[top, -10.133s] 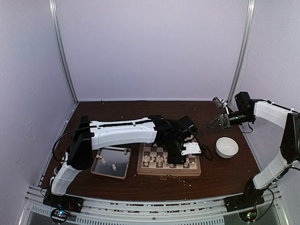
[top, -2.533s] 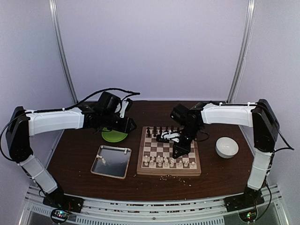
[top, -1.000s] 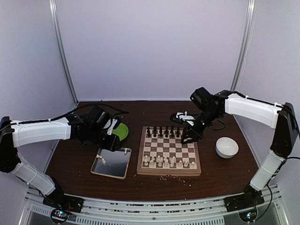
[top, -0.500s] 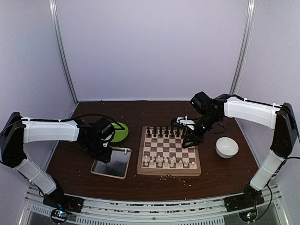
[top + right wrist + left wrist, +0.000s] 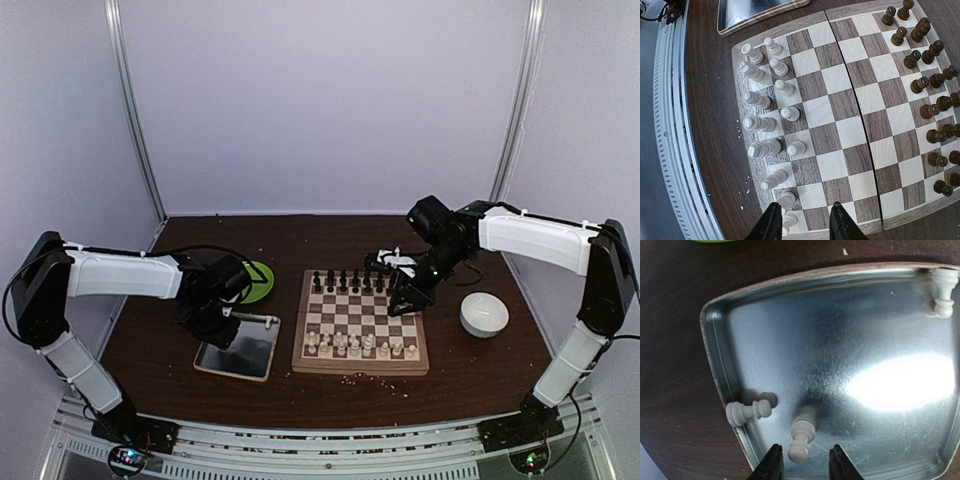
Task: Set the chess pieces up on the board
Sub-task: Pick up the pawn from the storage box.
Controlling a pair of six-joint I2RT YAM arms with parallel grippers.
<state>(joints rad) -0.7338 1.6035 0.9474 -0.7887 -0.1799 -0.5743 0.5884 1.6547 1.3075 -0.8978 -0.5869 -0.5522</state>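
Retrieval step: left gripper (image 5: 804, 466), fingers parted, brackets fallen cream piece (image 5: 801, 439) in tray (image 5: 715, 360), likely needing descent and closure; right gripper (image 5: 804, 222), parted, empty, over board (image 5: 837, 102).

no text, labels, brands or numbers can be read in any view.

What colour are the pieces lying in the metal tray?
Cream-white, all three pieces in the tray; clearest in the left wrist view.
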